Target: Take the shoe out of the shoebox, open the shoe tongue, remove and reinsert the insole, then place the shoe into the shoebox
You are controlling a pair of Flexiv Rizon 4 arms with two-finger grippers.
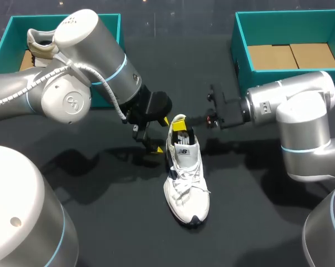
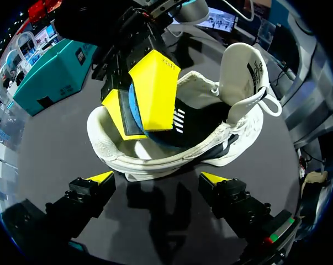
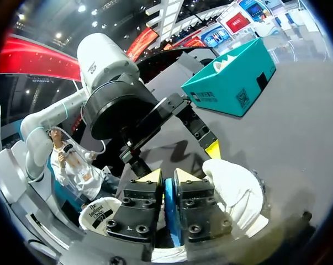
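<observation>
Black tabletop [image 1: 111, 222] carries two teal boxes at its far edge. Note the left shoebox [image 1: 10, 30] with a second shoe [image 1: 38, 43] inside it, and the right shoebox [image 1: 242, 55] showing only its brown cardboard floor.

1. Locate the shoe [image 1: 188, 189]. It is white, stands upright on its sole at the middle of the table, outside both boxes and well apart from them. Its heel points toward the far edge and its toe toward the robot.
2. Check the tongue [image 2: 241, 72]. It stands raised, clear of the opening.
3. Check the right gripper [image 1: 180, 127]. It comes in from the right and its yellow fingers dip into the heel end of the opening. In both wrist views you see the two fingers clamped from both sides on the edge of the blue insole [image 3: 169, 201], which stands on edge between them, its lower part down inside the shoe.
4. Check the left gripper [image 1: 160, 134]. It hangs just beside the heel on the left side, close above the table. Its fingers are spread wide with nothing between them; the shoe lies ahead of the tips, not touching them.
</observation>
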